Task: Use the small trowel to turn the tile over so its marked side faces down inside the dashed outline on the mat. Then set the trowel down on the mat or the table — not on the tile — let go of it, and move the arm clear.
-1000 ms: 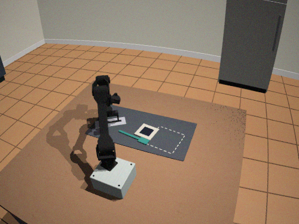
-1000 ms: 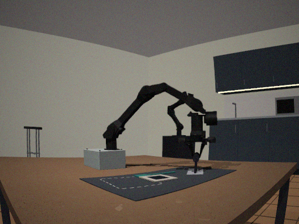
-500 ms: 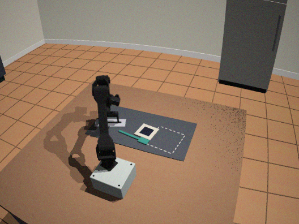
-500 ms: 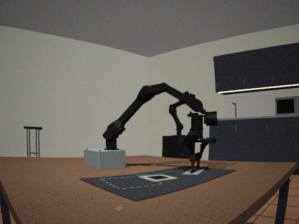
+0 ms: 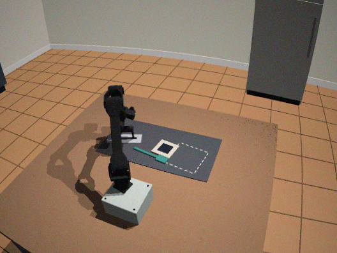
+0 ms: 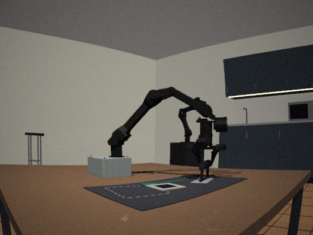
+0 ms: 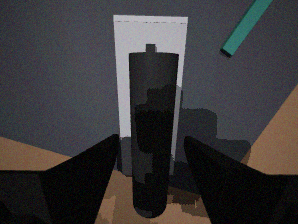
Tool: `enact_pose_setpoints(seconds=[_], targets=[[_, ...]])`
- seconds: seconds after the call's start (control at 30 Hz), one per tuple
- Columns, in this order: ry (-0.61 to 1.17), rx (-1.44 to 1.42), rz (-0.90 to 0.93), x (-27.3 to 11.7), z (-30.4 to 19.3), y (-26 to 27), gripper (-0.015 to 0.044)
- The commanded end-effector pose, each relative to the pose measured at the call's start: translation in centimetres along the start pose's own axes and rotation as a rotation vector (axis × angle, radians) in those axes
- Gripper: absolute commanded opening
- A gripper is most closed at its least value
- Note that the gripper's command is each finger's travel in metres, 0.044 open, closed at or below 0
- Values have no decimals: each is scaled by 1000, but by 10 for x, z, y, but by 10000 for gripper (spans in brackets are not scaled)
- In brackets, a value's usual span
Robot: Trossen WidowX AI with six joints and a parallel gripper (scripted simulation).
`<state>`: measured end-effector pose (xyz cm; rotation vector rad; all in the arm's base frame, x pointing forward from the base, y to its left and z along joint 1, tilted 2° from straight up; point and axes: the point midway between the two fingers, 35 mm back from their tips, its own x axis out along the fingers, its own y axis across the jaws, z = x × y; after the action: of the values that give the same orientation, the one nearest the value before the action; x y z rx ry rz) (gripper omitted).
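Note:
The tile (image 5: 166, 147) (image 6: 166, 186) lies flat, its dark marked square facing up, beside the left end of the dashed outline (image 5: 193, 173) in the top view. A pale-bladed trowel (image 5: 139, 138) (image 6: 196, 181) (image 7: 121, 75) with a thick dark handle is at the mat's far left there, blade low over or on the mat. My gripper (image 5: 129, 138) (image 6: 204, 178) (image 7: 151, 140) is open around that handle, with gaps on both sides in the wrist view. A teal tool (image 5: 163, 158) (image 6: 173, 181) (image 7: 250, 24) with a thin handle lies by the tile, its small square blade near the tile's edge.
The dark mat (image 5: 214, 153) (image 6: 142, 205) (image 7: 60, 75) lies on the brown table (image 5: 242, 191) (image 6: 59, 202). The arm stands on a pale base block (image 5: 127, 201) (image 6: 109, 167) near the mat. Another dark arm (image 6: 185, 124) shows behind in the exterior view.

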<state>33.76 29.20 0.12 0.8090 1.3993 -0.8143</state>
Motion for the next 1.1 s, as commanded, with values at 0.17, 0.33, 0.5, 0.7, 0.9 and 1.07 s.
enact_pose_setpoints(seconds=[0.17,0.33,0.5,0.7,0.9,1.07], targets=[[1,4,-3,-2,0,-1,270],[1,25,-3,-44,0,-3,270],[1,25,-3,-44,0,-3,270],[1,-25,-3,-44,5,1,270],[1,-25,-3,-35,5,2,270],[1,-25,-3,-27,5,2,270]])
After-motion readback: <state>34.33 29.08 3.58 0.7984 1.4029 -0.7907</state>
